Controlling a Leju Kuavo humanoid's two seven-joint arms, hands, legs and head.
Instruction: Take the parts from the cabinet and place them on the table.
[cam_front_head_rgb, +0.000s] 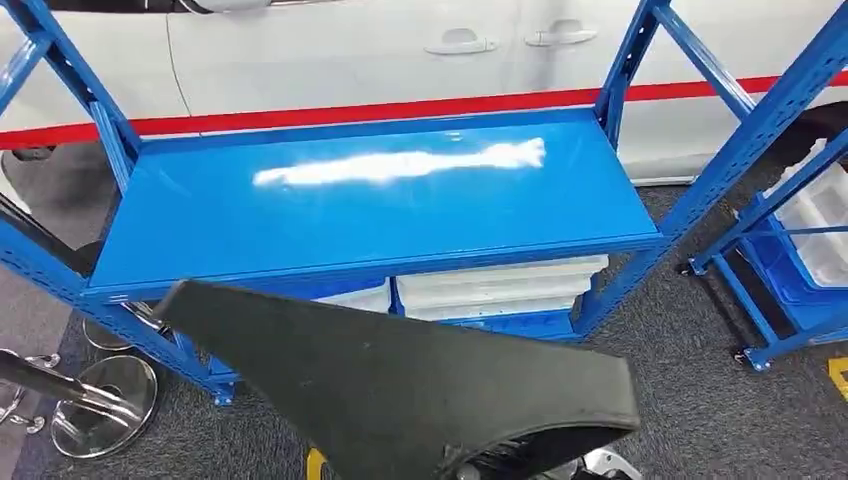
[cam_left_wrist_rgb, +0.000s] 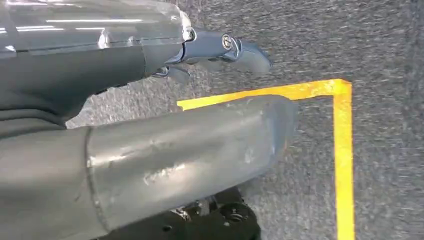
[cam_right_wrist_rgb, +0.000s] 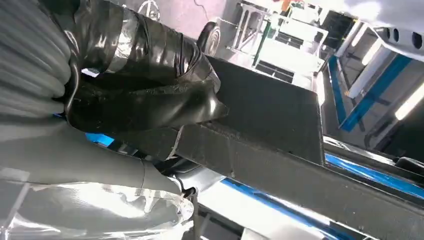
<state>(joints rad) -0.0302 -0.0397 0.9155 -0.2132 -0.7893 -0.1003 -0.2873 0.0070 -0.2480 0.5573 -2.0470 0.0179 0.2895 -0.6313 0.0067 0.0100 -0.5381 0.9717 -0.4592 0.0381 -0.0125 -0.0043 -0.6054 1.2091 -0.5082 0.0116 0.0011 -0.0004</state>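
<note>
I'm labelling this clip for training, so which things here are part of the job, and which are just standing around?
Part of the job:
- flat black felt-like panel, held by the right hand
- blue metal shelving rack
- left hand, hanging above the carpet, holding nothing

Just around:
- white car with a red stripe
- white plastic bins
- chrome stool bases
- yellow floor tape

Grey carpet (cam_front_head_rgb: 690, 400) with yellow tape (cam_left_wrist_rgb: 343, 165), white car (cam_front_head_rgb: 330, 50) behind.

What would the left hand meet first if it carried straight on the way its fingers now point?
Probably the grey carpeted floor. The left hand holds nothing and points down at the carpet, toward the corner of the yellow floor tape. Depth is unclear, but nothing else shows in that line.
</note>
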